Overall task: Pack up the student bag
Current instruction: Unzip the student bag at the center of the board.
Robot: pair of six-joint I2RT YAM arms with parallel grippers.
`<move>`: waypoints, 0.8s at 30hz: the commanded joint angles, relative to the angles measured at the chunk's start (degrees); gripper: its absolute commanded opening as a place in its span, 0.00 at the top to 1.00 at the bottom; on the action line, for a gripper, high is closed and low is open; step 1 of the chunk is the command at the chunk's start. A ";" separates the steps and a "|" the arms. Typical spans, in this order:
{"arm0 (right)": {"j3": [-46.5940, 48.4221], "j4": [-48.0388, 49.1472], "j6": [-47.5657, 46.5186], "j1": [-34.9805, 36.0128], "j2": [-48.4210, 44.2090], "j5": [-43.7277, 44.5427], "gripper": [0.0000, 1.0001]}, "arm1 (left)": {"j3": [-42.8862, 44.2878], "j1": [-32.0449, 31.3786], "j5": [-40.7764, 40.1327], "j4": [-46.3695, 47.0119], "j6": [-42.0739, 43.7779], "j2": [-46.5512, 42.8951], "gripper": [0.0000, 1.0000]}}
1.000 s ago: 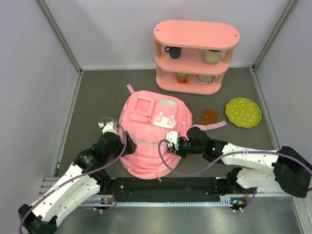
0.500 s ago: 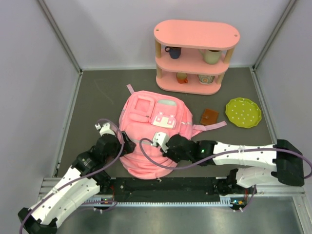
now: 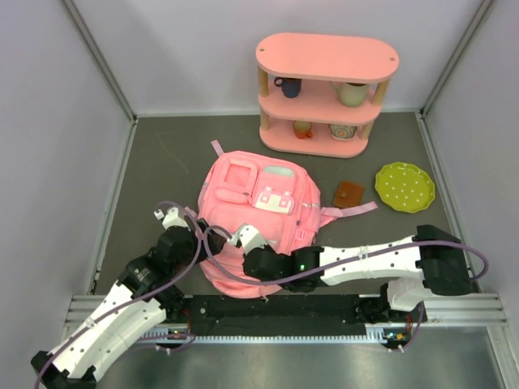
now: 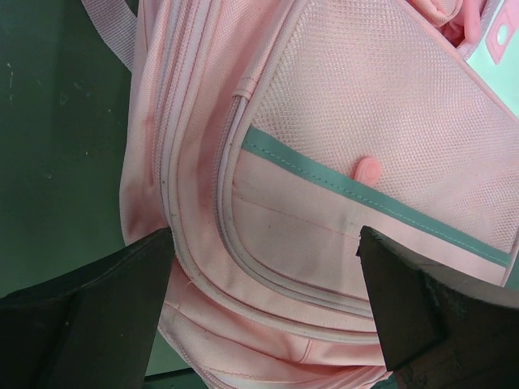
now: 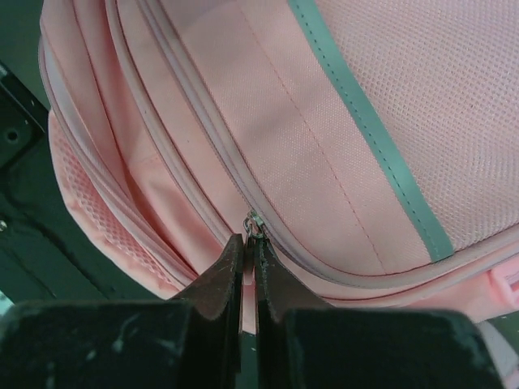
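We saw a dark grey table (image 3: 162,162) walled in by pale panels. The student bag (image 3: 223,203) lay near its middle, front pockets up. The bag's long axis ran from the near edge by the arm bases toward the far wall, leaning slightly right. A thin strap poked out at its far-left end and another trailed off to the right. Beyond the bag, against the back wall, stood a pink three-tier shelf (image 3: 327,57).

The right arm reached across from the right to the bag's near end. In its wrist view the right gripper (image 5: 250,241) had its fingers pressed together on the zipper pull (image 5: 253,221) of the outer zip. The left arm came up from the near-left. The left gripper (image 4: 263,235) sat over the bag's near-left corner with its fingers spread wide, one over the edge by the table and one over the mesh pocket. We could not tell whether they touched the fabric.

A green dotted plate (image 3: 405,187) lay well to the right of the bag, with a small brown wallet (image 3: 348,194) between the two. A dark mug (image 3: 288,86) and a pale mug (image 3: 352,94) sat on the middle tier. A teal band (image 4: 324,170) crossed the mesh pocket, with a small pink tab (image 4: 369,168) on it.
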 commanded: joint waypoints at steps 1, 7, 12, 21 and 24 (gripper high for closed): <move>3.84 8.78 12.06 1.30 1.08 3.95 1.00 | -0.87 -0.36 4.54 6.33 -3.60 -2.21 0.02; 2.96 12.39 17.18 -2.57 1.78 -1.30 1.00 | -1.57 -0.36 -0.12 4.74 -5.01 -5.64 0.02; 6.81 16.35 17.62 -2.66 6.69 -4.39 1.00 | -2.28 -0.36 1.38 8.88 -6.68 -4.59 0.02; 9.73 21.70 20.78 -4.06 12.33 -5.71 1.00 | 0.27 -0.36 -3.80 4.84 -5.36 -9.41 0.01; 9.29 25.13 20.52 -5.82 12.51 -7.47 1.00 | 3.87 -0.27 -9.77 -1.21 -5.27 -12.31 0.01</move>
